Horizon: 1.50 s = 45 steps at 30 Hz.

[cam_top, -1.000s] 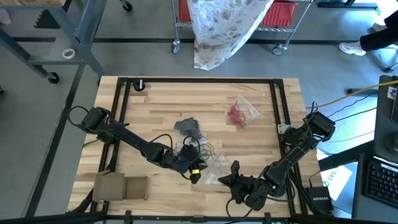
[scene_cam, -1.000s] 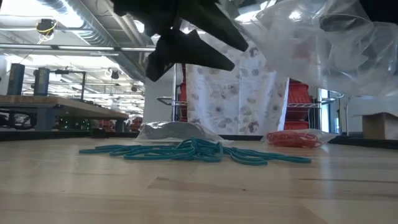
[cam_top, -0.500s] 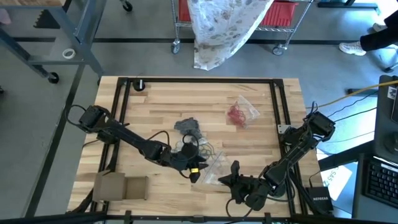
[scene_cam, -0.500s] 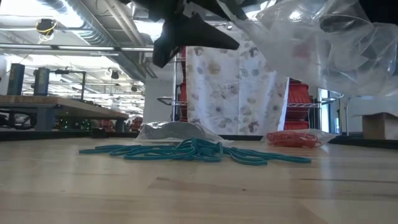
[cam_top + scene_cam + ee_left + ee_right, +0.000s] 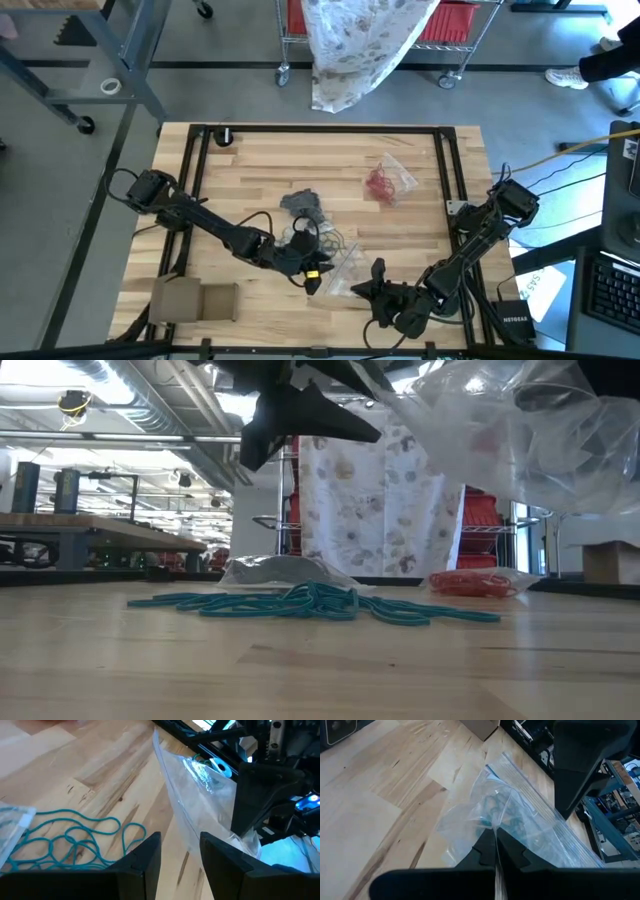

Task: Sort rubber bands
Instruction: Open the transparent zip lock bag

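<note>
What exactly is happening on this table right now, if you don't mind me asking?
Two robot arms are sorting rubber bands into clear bags. The right gripper is shut on the edge of a clear plastic bag, holding it up near the front of the table. The left gripper hovers open above the loose teal rubber bands on the wooden table, holding nothing. Farther back lie a bag of red bands and a bag of dark grey bands.

Wooden table (image 5: pixel 250 170); glossy clear plastic bag (image 5: pixel 520 830); matt black jaws.
</note>
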Each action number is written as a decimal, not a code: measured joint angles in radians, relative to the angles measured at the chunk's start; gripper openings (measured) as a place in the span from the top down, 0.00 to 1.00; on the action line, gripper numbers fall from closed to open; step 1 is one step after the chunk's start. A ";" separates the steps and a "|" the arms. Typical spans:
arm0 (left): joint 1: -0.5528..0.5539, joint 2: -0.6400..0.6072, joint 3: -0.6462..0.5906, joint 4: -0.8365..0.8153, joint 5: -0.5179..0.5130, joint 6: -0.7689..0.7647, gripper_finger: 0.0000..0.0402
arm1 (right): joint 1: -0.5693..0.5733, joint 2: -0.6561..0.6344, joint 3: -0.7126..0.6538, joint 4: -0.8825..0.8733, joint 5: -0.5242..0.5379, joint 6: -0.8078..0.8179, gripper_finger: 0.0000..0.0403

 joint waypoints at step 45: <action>0.035 0.114 0.000 0.035 0.048 -0.052 0.68 | 0.000 0.000 0.000 0.000 0.000 0.000 1.00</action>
